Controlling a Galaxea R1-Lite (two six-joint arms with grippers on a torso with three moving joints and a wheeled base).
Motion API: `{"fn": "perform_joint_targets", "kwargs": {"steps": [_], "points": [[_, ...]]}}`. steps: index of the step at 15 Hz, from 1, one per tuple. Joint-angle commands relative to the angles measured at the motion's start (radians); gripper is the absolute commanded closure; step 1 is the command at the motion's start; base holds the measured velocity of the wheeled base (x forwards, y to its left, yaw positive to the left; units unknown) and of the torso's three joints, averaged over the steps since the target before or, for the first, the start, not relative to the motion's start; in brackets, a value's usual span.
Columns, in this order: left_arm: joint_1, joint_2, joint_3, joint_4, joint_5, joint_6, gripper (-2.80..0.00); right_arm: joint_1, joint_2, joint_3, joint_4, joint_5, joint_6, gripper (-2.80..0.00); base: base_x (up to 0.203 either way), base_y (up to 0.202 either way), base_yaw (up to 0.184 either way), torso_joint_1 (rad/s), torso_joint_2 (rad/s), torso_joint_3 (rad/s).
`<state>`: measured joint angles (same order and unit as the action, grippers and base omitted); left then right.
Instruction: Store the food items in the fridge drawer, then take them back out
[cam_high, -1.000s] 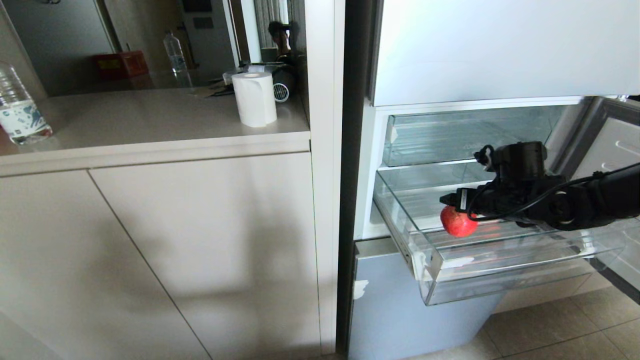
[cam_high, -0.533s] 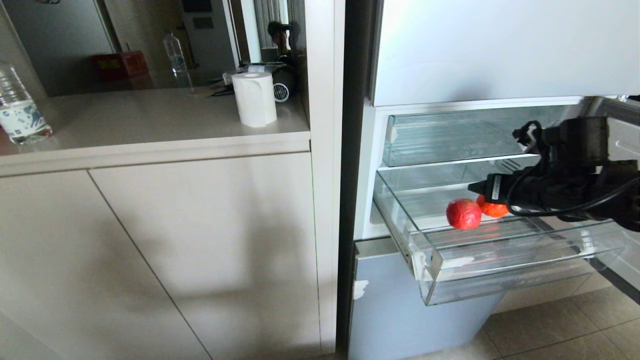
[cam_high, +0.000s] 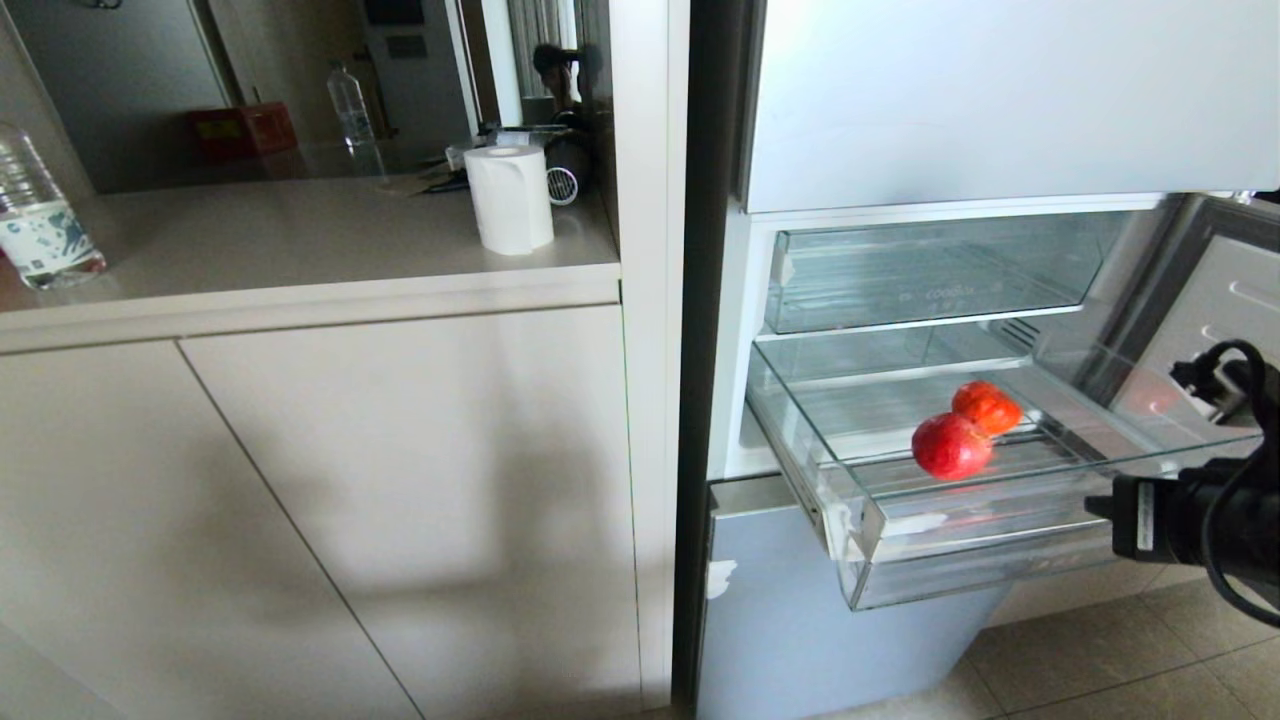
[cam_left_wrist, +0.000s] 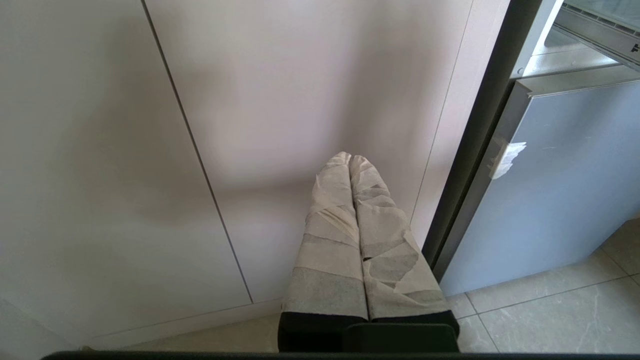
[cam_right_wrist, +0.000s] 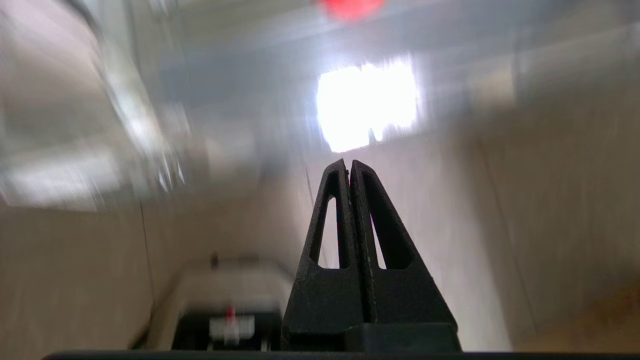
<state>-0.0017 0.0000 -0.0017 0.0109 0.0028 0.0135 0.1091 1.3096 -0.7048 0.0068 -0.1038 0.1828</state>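
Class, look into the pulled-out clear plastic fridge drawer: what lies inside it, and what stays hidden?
Inside the clear plastic fridge drawer lie two round red food pieces, side by side on its floor. Nothing else shows; the nearer piece partly covers the farther.

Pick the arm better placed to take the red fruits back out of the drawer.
Right. Its claw, shut and empty, sits beside the fridge drawer holding both fruits; the left claw faces the cabinet.

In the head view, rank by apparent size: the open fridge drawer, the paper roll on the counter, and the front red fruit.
1. Fridge drawer, by far the largest.
2. Paper roll.
3. Front red fruit, smallest; it sits nearer the camera, so true sizes stay unsure.
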Motion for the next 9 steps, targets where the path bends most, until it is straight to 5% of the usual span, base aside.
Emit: {"fn": "perform_joint_targets", "kwargs": {"steps": [1, 9], "points": [[0.000, 0.000, 0.000, 0.000, 0.000, 0.000, 0.00, 0.008, -0.059, 0.061, 0.085, 0.004, 0.011, 0.00, 0.000, 0.000, 0.000, 0.000, 0.00, 0.000], [0.000, 0.001, 0.000, 0.000, 0.000, 0.000, 0.00, 0.037, 0.236, 0.048, 0.046, 0.067, 0.015, 0.00, 0.000, 0.000, 0.000, 0.000, 0.00, 0.000]]}}
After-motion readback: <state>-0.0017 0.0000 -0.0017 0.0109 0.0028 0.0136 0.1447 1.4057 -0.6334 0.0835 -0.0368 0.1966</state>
